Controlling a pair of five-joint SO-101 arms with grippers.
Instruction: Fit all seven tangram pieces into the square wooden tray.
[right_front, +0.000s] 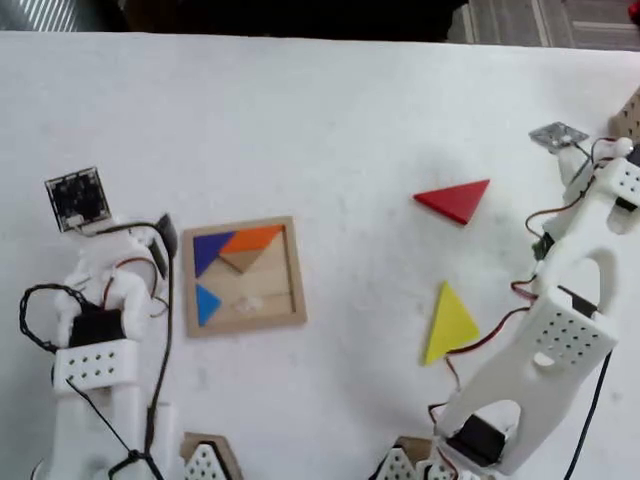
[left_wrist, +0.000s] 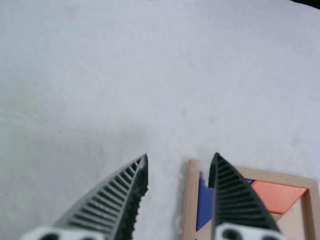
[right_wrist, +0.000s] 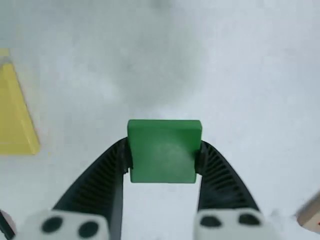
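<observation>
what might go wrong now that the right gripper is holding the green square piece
1. The green square piece is pinched only by two opposite edges in the right gripper, so it may twist or slip while carried.
2. The open left gripper sits at the edge of the square wooden tray, so the grippers might collide there, or the tray get nudged.

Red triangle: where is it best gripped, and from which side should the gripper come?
Probably from straight above: the red triangle lies flat on the table. One finger on its long edge, the other at the opposite corner, as no two edges are parallel.
</observation>
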